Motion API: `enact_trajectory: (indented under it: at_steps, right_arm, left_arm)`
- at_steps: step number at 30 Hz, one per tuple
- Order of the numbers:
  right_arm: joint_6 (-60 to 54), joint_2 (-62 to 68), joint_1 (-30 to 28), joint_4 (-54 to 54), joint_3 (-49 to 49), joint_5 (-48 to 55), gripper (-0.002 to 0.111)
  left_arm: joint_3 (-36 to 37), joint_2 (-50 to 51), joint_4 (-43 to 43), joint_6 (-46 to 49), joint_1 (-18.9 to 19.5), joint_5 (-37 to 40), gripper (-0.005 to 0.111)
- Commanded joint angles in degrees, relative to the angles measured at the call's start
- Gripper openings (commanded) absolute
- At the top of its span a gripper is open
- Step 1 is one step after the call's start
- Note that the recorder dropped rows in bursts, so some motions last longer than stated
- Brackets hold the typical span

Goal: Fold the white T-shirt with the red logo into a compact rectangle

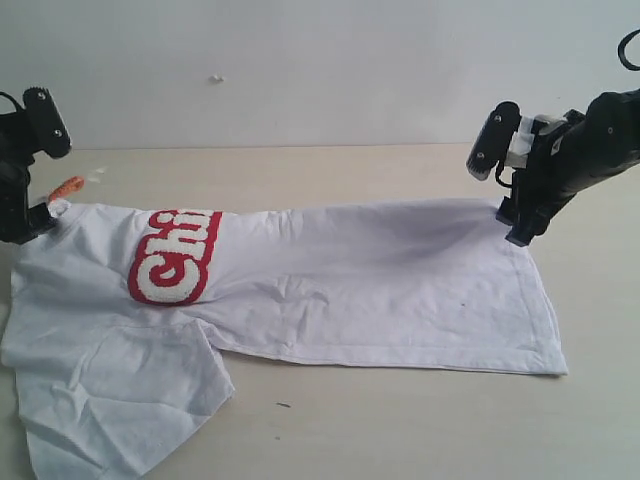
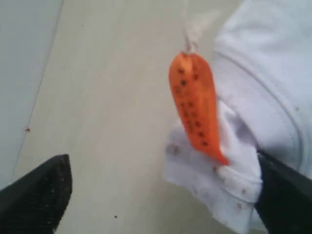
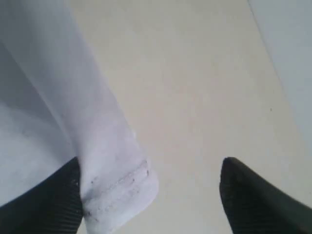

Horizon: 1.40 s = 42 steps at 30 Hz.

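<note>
The white T-shirt with the red logo (image 1: 350, 280) lies folded lengthwise on the table, its red-outlined lettering (image 1: 175, 258) near the left end. One sleeve (image 1: 110, 400) spreads toward the front left. My left gripper (image 1: 35, 215) stands open at the collar corner, next to the orange neck tag (image 1: 68, 186). In the left wrist view the tag (image 2: 195, 107) and a fold of collar (image 2: 219, 180) rest against one finger (image 2: 282, 195), with the other finger far off. My right gripper (image 1: 515, 225) is open at the hem's far corner. That hem corner (image 3: 117, 195) leans on one finger (image 3: 44, 204).
The tan table (image 1: 400, 420) runs in front of and behind the shirt. A pale wall (image 1: 320, 60) stands at the back. Both arms sit at the shirt's far edge, one at each end.
</note>
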Motion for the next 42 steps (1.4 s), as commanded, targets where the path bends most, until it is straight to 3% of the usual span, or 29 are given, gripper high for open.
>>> enact_trajectory:
  at_steps: [1, 11, 14, 17, 22, 25, 33, 42]
  right_arm:
    - [1.85, -0.26, -0.07, -0.13, -0.41, -1.09, 0.072]
    - [4.52, -0.26, -0.18, 0.17, -1.2, 2.55, 0.072]
    - [7.11, -0.26, -0.18, 1.33, -3.71, 6.01, 0.072]
    - [7.39, -0.26, -0.18, 5.07, -7.36, 10.63, 0.072]
    - [5.71, -0.18, -0.18, 8.04, -12.11, 18.93, 0.072]
    - [5.34, -0.18, -0.25, 8.49, -13.96, 22.67, 0.072]
    - [0.02, -0.15, -3.3, 14.01, -14.73, 22.85, 0.072]
    - [-18.27, -0.04, -8.85, 40.96, -14.73, 25.8, 0.072]
  left_arm:
    - [-0.31, -0.13, -0.07, -1.28, 0.71, -1.51, 0.105]
    - [-0.31, -0.13, -3.1, 4.7, 1.29, 1.26, 0.105]
    - [-0.6, -0.25, -10.63, 7.55, 2.3, -0.42, 0.105]
    - [-1.91, -0.25, -17.26, 15.07, 2.76, 4.27, 0.105]
    - [-5.91, -0.25, -41.45, 31.11, 4.87, 13.94, 0.105]
    - [-8.26, -0.25, -52.38, 33.8, 6.77, 18.07, 0.105]
    - [-8.87, -0.14, -52.22, 31.3, 11.02, 18.5, 0.105]
    - [-8.87, 2.31, -54.46, 35.04, 13.03, 22.58, 0.105]
